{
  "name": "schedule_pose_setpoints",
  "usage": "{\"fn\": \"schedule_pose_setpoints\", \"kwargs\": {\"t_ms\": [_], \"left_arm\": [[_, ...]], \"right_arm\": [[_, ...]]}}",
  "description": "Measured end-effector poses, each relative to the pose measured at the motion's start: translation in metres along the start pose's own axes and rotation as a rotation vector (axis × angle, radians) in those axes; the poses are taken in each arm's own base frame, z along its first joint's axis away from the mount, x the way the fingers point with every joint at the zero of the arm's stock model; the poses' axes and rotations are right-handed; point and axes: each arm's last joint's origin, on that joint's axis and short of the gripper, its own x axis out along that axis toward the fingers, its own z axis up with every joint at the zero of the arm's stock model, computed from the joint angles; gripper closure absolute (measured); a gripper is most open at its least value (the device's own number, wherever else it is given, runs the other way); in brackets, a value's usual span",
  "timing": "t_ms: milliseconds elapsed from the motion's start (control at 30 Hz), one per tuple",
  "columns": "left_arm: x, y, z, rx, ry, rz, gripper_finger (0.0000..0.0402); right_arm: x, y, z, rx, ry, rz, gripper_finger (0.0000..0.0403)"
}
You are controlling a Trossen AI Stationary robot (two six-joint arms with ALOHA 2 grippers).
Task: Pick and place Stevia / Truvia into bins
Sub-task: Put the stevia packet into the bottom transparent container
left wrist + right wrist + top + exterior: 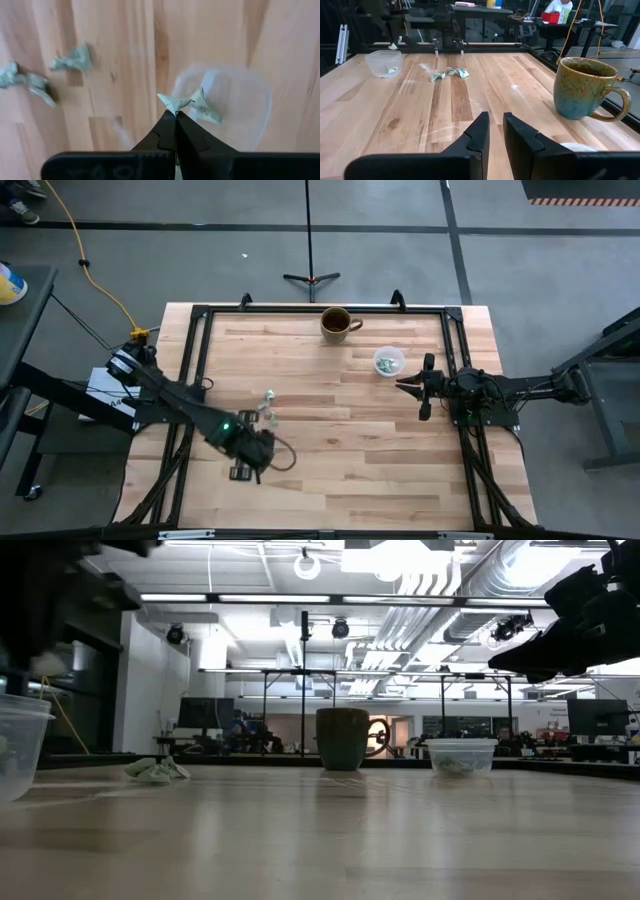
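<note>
Left gripper [176,113]: nearest the front, at about 7 o'clock on the table [330,470]; jaws pinched tight on one crumpled packet [174,102], hanging right over the left cup [227,107].
Left cup: clear, just under the gripper; at least one packet [206,107] already lies inside. In the low view it sits at the near left edge [18,745].
Step in hand: drop phase, I'd say; packet carried and lined up above the cup, not yet let go.
Next move: likely open the jaws so the packet falls inside the rim, then swing toward 12 o'clock for the loose pile. The held packet looks near the cup's edge, so a small nudge toward centre may be needed first.
Loose packets [267,406]: small cluster on bare wood near the table's middle, close to the left cup but apart from it; a few pieces, all crumpled [72,59].
Right gripper [496,131]: waiting at 3 o'clock, held above the table; jaws a narrow gap apart, holding nothing.
Right cup [389,361]: about 1 o'clock, just beside the right gripper; packets inside.
Mug [337,324]: brown, at 12 o'clock near the far edge, well apart from the pile; not part of the job.
</note>
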Motion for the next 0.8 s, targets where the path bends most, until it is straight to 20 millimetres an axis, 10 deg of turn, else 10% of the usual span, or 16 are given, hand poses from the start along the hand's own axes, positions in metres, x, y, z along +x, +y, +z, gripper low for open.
{"fn": "schedule_pose_setpoints", "kwargs": {"t_ms": [333, 800], "left_arm": [[0.004, -0.022, -0.01, -0.013, -0.061, -0.028, 0.0364], [0.008, 0.017, 0.005, -0.002, -0.141, 0.282, 0.0153]], "right_arm": [[0.0, 0.0, 0.002, 0.005, -0.025, 0.0, 0.0361], [0.0, 0.0, 0.003, 0.026, -0.027, 0.0, 0.0359]]}}
